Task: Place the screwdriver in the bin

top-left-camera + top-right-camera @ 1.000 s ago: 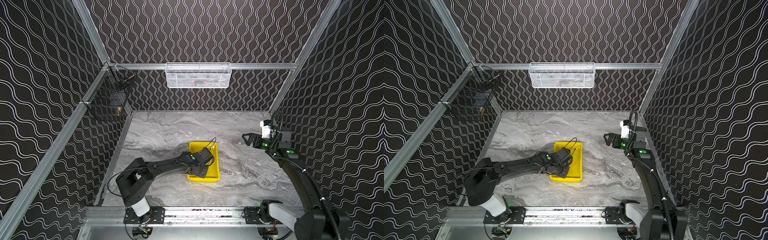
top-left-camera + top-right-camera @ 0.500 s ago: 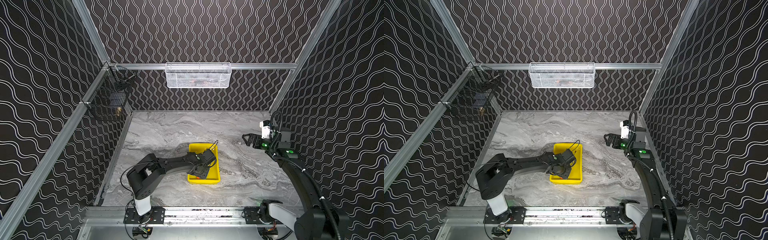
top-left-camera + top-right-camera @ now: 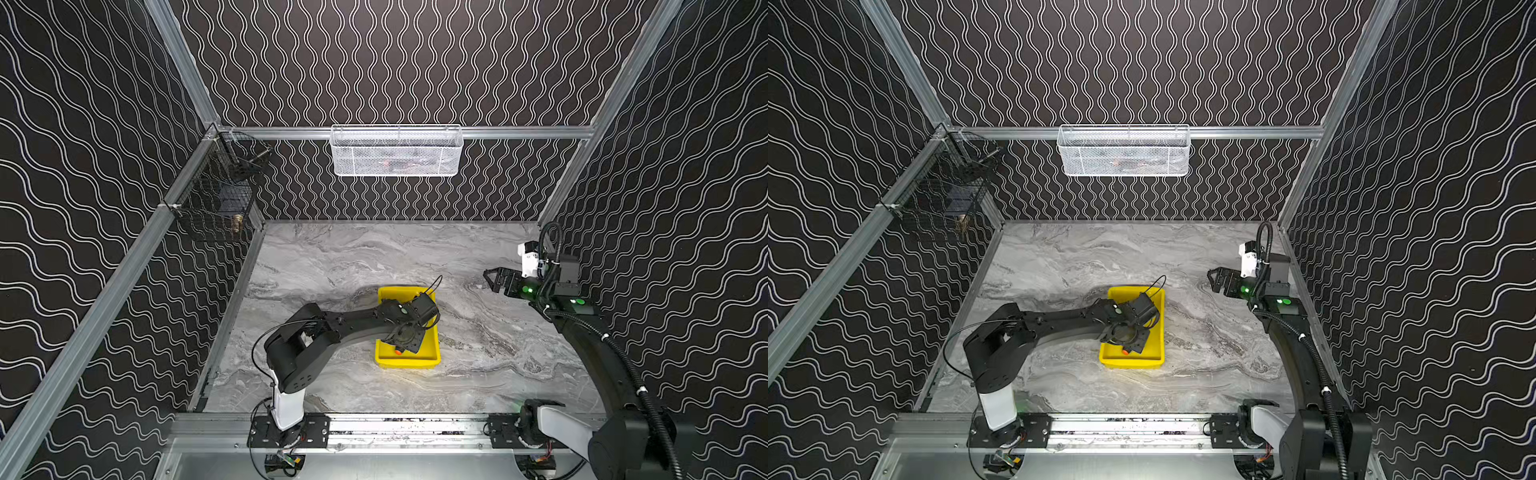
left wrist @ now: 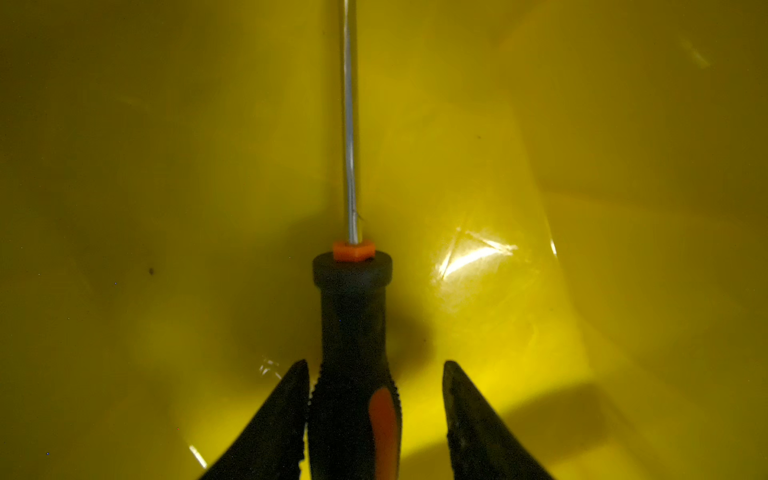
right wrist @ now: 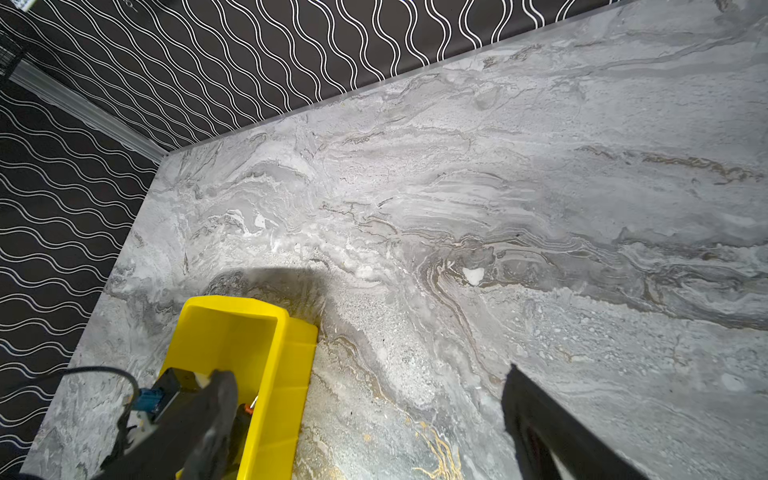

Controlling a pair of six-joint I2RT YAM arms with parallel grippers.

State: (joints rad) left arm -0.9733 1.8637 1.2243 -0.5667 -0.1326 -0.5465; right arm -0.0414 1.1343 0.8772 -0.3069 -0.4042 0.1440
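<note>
The screwdriver (image 4: 353, 332), black-handled with orange marks and a thin metal shaft, lies on the floor of the yellow bin (image 4: 166, 166). My left gripper (image 4: 375, 365) is down inside the bin and open. One finger is close against the handle's side and the other stands clear of it. In both top views the left gripper (image 3: 405, 343) covers most of the tool; only the orange butt of the screwdriver (image 3: 397, 352) (image 3: 1124, 352) shows in the bin (image 3: 432, 357) (image 3: 1158, 332). My right gripper (image 3: 492, 279) (image 5: 368, 390) hangs wide open and empty at the right.
A white mesh basket (image 3: 395, 149) hangs on the back wall. A black wire basket (image 3: 216, 199) hangs on the left wall. Grey marble table (image 5: 457, 208) spreads around the bin (image 5: 291, 353). Patterned walls close in three sides.
The left gripper's jaws have parted and let go of the screwdriver, which now rests in the bin. The left arm's elbow has swung rightward. The right arm has not moved.
</note>
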